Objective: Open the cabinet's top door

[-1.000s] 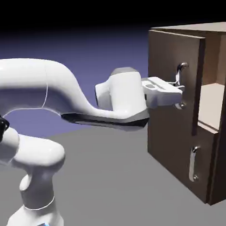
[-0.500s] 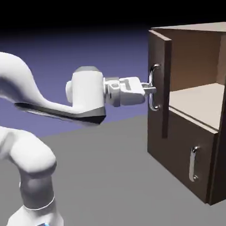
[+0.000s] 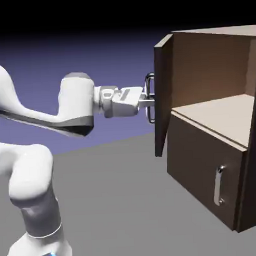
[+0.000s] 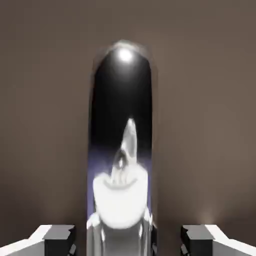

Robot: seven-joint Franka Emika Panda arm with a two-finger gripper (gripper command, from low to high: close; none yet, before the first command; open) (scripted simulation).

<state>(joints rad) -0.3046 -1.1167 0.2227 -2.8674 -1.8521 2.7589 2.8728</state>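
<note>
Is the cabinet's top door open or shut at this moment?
Open. The top door stands swung out edge-on from the cabinet, baring the shelf inside; the hand grips its handle.

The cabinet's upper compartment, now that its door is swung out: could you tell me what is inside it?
Inside the dark brown wood-grain cabinet, only a bare pale shelf floor and brown inner walls show. The open top door covers the near-left corner.

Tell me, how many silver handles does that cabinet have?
2. One handle is on the swung-open top door, clamped in the gripper; the other sits on the closed lower door.
</note>
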